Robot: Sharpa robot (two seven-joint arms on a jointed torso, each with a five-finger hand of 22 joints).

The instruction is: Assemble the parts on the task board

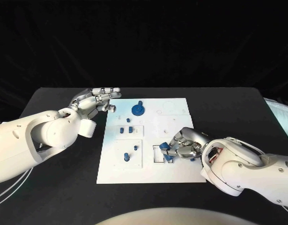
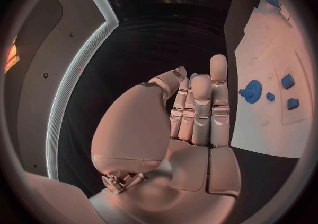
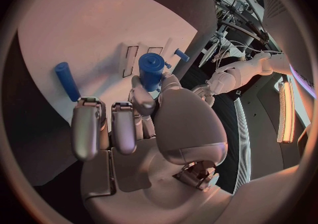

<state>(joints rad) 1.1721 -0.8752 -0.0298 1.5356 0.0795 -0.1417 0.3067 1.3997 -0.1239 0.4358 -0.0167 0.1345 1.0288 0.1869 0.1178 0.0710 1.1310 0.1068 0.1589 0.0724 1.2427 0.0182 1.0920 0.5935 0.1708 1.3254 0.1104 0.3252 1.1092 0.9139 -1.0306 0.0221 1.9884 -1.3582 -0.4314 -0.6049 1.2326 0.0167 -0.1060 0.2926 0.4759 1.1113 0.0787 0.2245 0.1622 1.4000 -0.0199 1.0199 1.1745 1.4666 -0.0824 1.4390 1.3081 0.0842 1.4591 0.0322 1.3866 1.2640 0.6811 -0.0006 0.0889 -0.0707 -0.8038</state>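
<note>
head view: the white task board (image 1: 174,173) lies in the middle of the black table (image 1: 62,197). the left hand (image 1: 95,99) rests at the board's far left corner, beside the edge, fingers stretched out and holding nothing. the right hand (image 1: 184,144) sits over the board's near right part, fingers curled in around blue pieces by a rectangular recess (image 1: 158,154). a blue gear (image 1: 137,110) lies on the board's far part, and small blue parts (image 1: 125,130) stand further toward the robot in the left-hand panels.

the left wrist view shows what the head camera hides: the left hand (image 2: 192,115) has its fingers straight and side by side, palm empty, with the gear (image 2: 252,90) and two blue blocks (image 2: 288,81) on the board to the right of the fingers.

the right wrist view gives the grip itself: the right hand (image 3: 142,120) pinches a blue cylindrical peg (image 3: 151,70) between thumb and a finger, upright, above the board (image 3: 79,27). a second blue peg (image 3: 67,80) lies loose on the board just beyond the other fingers, and two slots (image 3: 130,59) are marked in the board behind the held peg.
</note>
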